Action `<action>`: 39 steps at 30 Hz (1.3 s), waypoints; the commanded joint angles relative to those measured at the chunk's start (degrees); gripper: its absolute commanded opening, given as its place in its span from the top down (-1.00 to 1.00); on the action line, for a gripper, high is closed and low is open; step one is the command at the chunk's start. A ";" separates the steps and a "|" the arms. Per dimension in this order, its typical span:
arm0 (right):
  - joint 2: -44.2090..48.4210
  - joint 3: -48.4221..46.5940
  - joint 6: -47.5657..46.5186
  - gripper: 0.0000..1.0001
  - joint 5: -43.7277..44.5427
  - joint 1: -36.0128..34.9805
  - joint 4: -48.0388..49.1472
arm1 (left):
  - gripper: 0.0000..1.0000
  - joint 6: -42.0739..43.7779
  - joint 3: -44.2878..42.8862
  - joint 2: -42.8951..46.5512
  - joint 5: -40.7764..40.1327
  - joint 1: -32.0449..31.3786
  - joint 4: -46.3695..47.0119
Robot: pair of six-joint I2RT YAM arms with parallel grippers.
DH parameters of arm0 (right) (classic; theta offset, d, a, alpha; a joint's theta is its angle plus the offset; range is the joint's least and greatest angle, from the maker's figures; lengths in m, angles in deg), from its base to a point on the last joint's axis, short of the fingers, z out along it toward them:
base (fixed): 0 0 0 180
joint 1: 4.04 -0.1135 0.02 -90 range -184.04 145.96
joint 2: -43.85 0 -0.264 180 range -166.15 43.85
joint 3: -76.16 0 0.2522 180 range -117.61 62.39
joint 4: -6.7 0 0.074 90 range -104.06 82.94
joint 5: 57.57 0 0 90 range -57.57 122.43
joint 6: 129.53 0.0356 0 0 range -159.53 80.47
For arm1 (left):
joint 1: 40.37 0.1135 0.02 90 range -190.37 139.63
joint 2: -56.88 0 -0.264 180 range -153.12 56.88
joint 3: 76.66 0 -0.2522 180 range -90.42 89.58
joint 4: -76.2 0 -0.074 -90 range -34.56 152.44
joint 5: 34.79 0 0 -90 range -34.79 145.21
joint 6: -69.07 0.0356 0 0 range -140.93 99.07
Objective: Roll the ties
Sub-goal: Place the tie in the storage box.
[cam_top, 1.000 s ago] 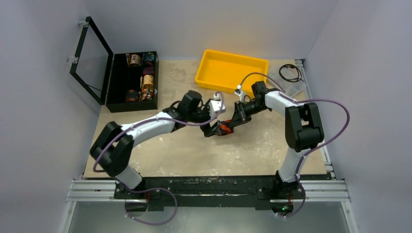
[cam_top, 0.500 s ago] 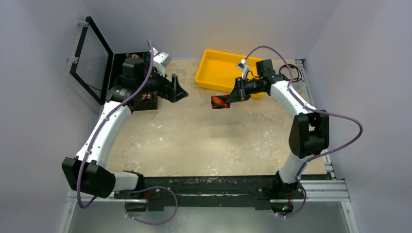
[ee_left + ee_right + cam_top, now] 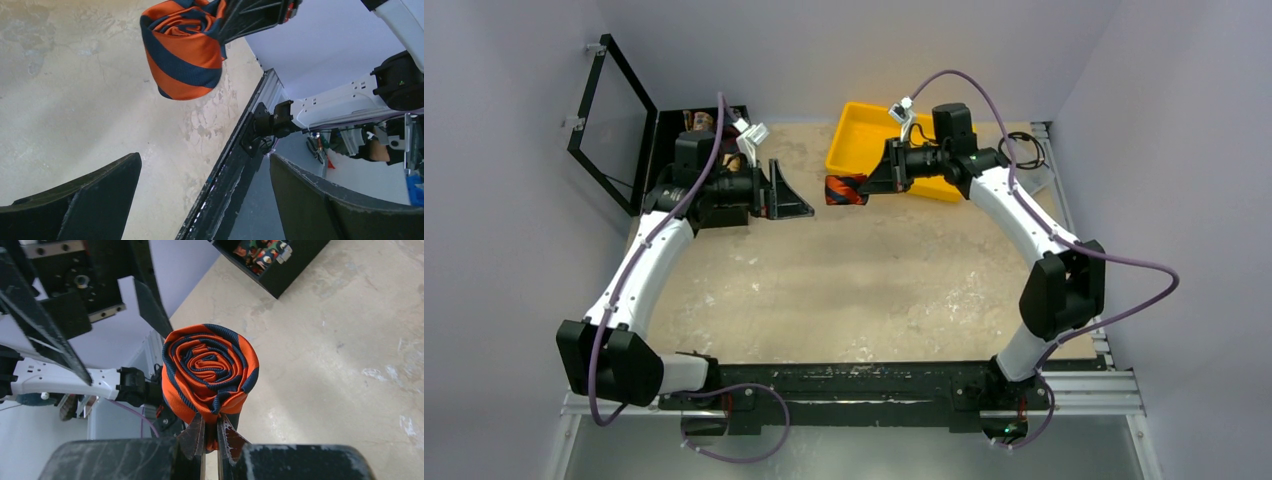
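The tie is a tight roll of orange and navy stripes point(image 3: 844, 189), held in the air above the table. My right gripper point(image 3: 860, 188) is shut on its edge; in the right wrist view the roll point(image 3: 210, 367) stands just above the pinching fingertips point(image 3: 199, 435). My left gripper point(image 3: 786, 192) is open and empty, just left of the roll and facing it, with a gap between them. In the left wrist view the roll point(image 3: 182, 47) hangs at the top, well beyond my spread fingers point(image 3: 80, 200).
An open black box point(image 3: 696, 170) with several patterned fabric rolls stands at the back left, lid point(image 3: 610, 120) up, just behind my left arm. A yellow bin point(image 3: 864, 140) sits at the back, under my right arm. A black cable point(image 3: 1022, 150) lies back right.
My right gripper carried the rolled tie from mid-table up, back and left, toward the box. My left arm swung back left beside the box, then turned its open gripper toward the roll.
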 commanded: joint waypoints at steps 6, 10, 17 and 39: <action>3.94 -1.53 6.14 1.00 -3.99 -3.58 8.15 | -1.00 -12.52 6.27 0.93 0.42 -0.79 17.67; 4.20 -1.27 7.49 1.00 -5.25 -4.62 9.62 | -1.00 -15.59 8.43 1.26 -0.24 -1.96 23.52; 4.83 -0.09 9.69 1.00 -7.18 -6.12 12.40 | -0.97 -21.03 8.51 -0.33 -1.36 -3.88 31.28; 5.20 0.87 13.12 1.00 -7.37 -6.51 15.92 | -0.43 -32.51 11.15 -2.05 2.92 -5.99 44.19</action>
